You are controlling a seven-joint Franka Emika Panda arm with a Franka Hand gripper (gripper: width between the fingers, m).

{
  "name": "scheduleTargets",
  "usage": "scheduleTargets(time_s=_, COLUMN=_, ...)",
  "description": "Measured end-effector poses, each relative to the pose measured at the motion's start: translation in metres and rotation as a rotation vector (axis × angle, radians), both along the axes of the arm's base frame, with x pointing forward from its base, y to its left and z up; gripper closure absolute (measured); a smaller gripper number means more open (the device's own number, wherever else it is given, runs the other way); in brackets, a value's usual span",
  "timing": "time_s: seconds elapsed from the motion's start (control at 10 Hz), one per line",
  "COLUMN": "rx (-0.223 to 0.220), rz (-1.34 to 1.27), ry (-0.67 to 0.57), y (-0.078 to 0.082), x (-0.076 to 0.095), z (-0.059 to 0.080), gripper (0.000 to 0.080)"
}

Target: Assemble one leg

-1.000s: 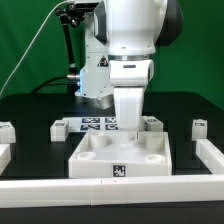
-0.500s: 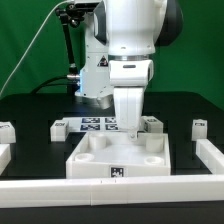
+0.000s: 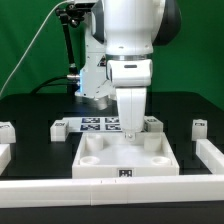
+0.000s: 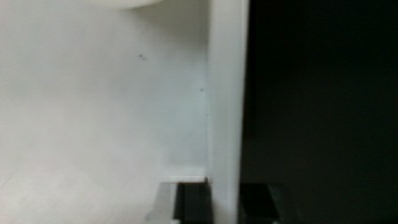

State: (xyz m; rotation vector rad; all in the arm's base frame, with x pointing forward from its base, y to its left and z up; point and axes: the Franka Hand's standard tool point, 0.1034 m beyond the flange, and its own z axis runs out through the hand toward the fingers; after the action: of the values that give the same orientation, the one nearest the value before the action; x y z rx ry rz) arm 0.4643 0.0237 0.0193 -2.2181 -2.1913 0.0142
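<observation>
My gripper [image 3: 131, 128] reaches straight down onto the far rim of the large white square tray-like piece [image 3: 128, 155]. In the wrist view its two dark fingers [image 4: 192, 200] straddle the piece's thin white wall [image 4: 226, 100], shut on it. Small white legs stand apart on the black table: one at the exterior view's far left [image 3: 6, 131], one beside the marker board [image 3: 60, 127], one just right of the gripper [image 3: 152, 123], and one at the right [image 3: 201, 127]. None of them is held.
The marker board [image 3: 98, 124] lies behind the tray piece. White border rails run along the front [image 3: 110, 192] and the right side [image 3: 210, 155]. A black stand [image 3: 68, 45] rises at the back.
The tray-like piece has slid a little toward the exterior view's right and front. The legs have not moved.
</observation>
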Motion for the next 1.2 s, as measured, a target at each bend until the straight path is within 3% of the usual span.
scheduleTargets(time_s=0.6, rx=-0.012, rz=0.059, ry=-0.005, y=0.002, x=0.006, z=-0.002, gripper=0.0742)
scheduleTargets(time_s=0.9, rx=0.0, rz=0.053, ry=-0.024, y=0.025, x=0.022, z=-0.002, gripper=0.0742)
scheduleTargets(time_s=1.2, rx=0.012, rz=0.021, ry=-0.03, y=0.046, x=0.026, z=-0.002, gripper=0.0742)
